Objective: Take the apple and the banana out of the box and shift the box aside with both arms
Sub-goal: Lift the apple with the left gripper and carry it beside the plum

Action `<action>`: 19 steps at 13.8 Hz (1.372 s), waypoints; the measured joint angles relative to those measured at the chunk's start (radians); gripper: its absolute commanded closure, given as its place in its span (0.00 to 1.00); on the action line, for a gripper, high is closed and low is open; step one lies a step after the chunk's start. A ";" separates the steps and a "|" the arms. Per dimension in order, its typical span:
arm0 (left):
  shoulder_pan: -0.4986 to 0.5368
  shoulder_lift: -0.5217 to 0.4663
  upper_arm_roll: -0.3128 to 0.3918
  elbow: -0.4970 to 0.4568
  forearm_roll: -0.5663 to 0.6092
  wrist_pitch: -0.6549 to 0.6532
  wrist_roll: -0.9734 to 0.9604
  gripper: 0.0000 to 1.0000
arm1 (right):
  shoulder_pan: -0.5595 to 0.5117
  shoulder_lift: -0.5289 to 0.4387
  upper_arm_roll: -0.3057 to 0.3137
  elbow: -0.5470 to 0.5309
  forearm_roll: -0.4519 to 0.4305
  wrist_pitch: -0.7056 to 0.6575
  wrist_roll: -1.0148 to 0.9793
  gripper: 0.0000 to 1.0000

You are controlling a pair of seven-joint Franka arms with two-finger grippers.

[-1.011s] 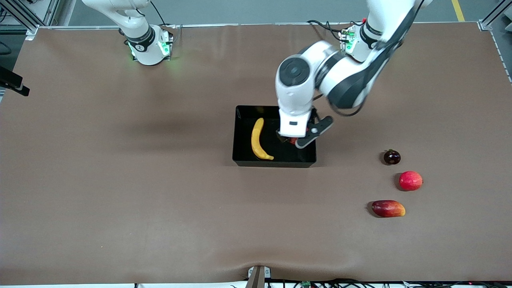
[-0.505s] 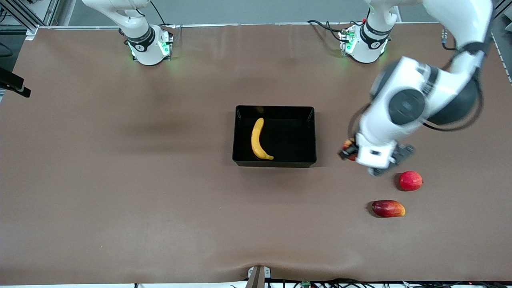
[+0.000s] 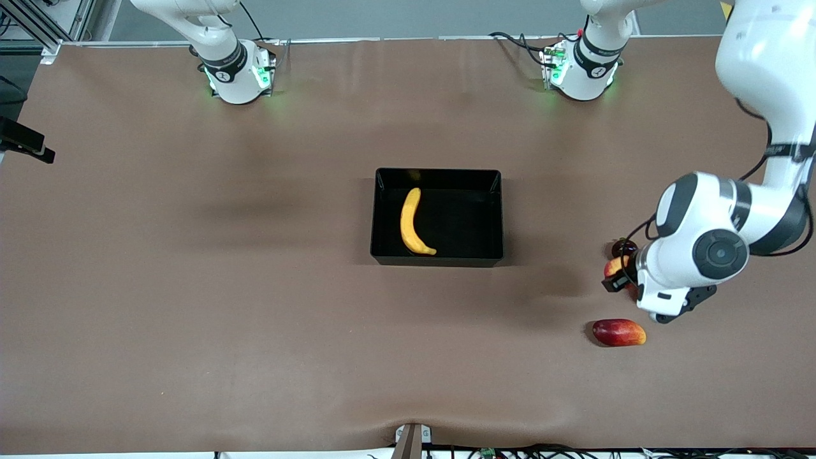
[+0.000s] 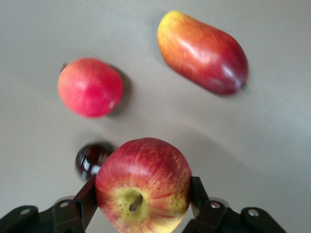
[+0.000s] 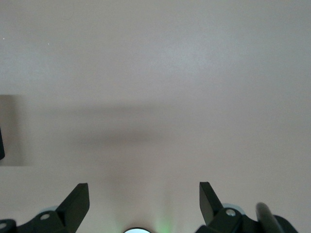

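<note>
The yellow banana [image 3: 412, 222] lies in the black tray [image 3: 437, 260] at the middle of the table. My left gripper [image 3: 617, 275] is shut on the red-and-yellow apple [image 3: 614, 266] and holds it in the air over the group of fruits toward the left arm's end of the table. In the left wrist view the apple [image 4: 143, 183] sits between the two black fingers [image 4: 197, 191], stem end toward the camera. My right gripper [image 5: 144, 204] is open and empty over bare table; its fingers show at the left edge of the front view.
An evenly red round fruit [image 4: 90, 87], a small dark glossy fruit [image 4: 90, 159] and an oblong red-and-yellow mango [image 4: 203, 52] lie on the table below the held apple. In the front view the mango [image 3: 619, 332] and the dark fruit [image 3: 623, 245] show; the arm hides the red one.
My left arm has swung from over the tray toward its own end of the table, carrying the apple, and now holds it over the loose fruits. The banana and tray have not moved.
</note>
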 measured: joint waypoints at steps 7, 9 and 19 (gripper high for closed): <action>0.023 0.073 -0.006 -0.027 0.060 0.106 -0.002 1.00 | -0.001 0.007 -0.001 0.005 0.000 0.000 0.000 0.00; 0.025 0.087 -0.006 -0.032 0.099 0.106 -0.005 1.00 | -0.002 0.007 -0.001 0.006 0.000 0.000 0.000 0.00; 0.023 0.119 -0.008 -0.029 0.149 0.117 -0.005 0.00 | -0.004 0.008 -0.001 0.006 0.000 0.000 0.000 0.00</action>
